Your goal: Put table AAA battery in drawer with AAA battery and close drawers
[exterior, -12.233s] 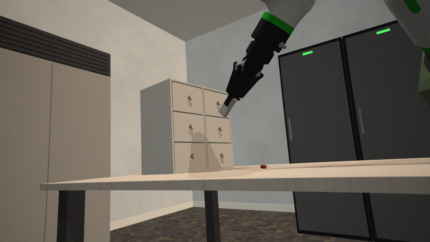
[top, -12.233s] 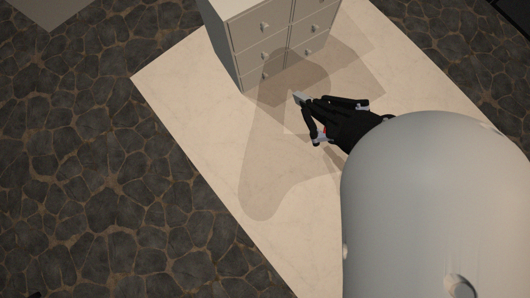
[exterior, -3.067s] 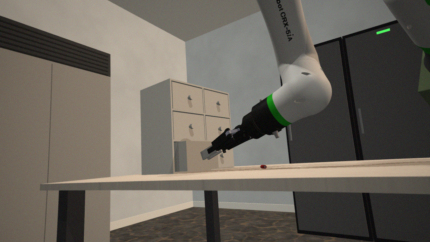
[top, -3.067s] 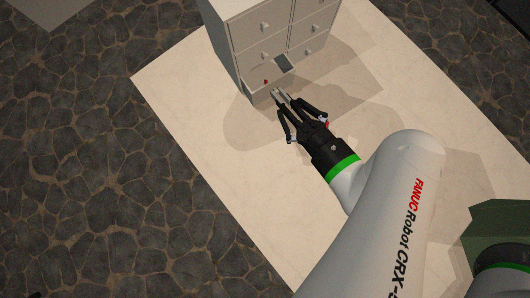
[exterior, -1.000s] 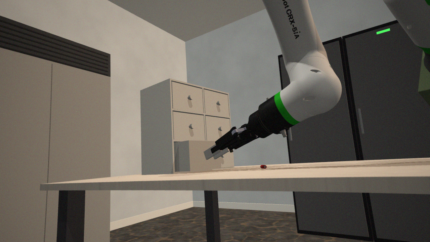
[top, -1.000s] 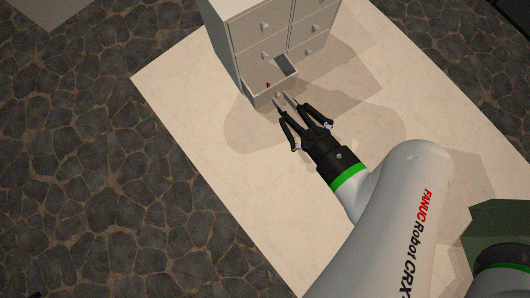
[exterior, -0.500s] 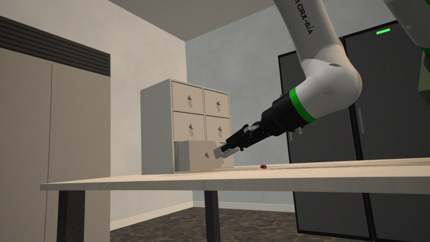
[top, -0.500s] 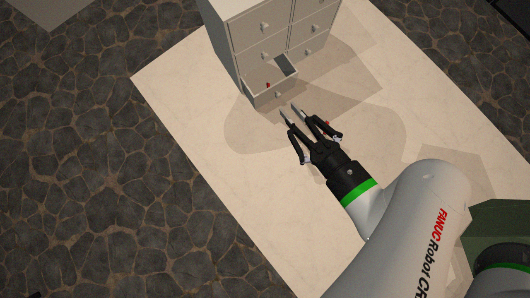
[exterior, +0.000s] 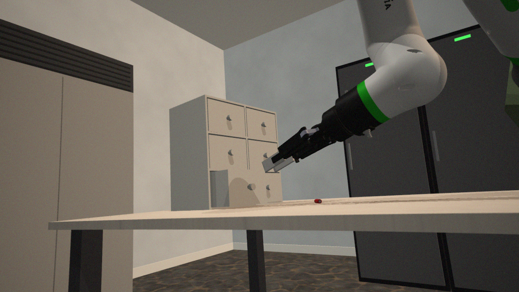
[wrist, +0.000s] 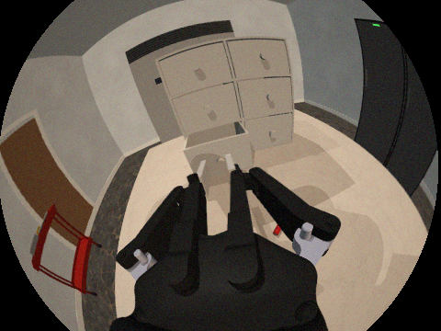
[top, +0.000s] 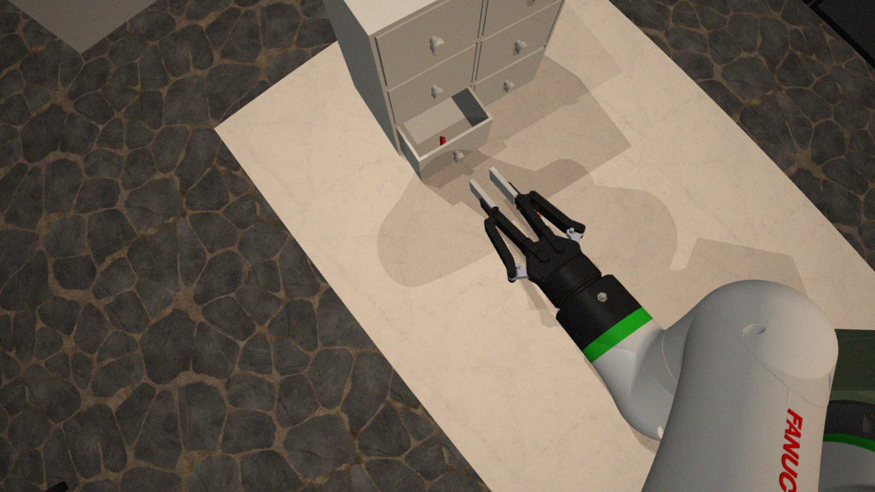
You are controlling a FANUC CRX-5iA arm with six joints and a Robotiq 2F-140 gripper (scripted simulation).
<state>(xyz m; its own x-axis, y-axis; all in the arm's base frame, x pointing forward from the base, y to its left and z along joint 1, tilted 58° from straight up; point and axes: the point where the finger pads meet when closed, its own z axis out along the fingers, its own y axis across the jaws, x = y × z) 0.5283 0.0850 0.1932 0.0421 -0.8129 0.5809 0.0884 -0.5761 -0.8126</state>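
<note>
The small pale chest [top: 454, 52] stands at the far end of the table with six drawers. Its bottom left drawer [top: 443, 131] is pulled out and holds a red AAA battery [top: 442, 140] near its front wall. The other red AAA battery [exterior: 318, 200] lies on the table to the right of the chest front; from above it shows through the gripper's linkage [top: 536, 213], and it also shows in the wrist view [wrist: 277, 230]. My gripper [top: 484, 179] [exterior: 270, 166] hangs in the air in front of the open drawer, fingers a little apart, with nothing between them. It is above table level.
The other drawers of the chest [exterior: 243, 145] are pushed in. The table's left edge [top: 275, 201] runs near the chest. Dark cabinets [exterior: 435, 145] stand behind the table.
</note>
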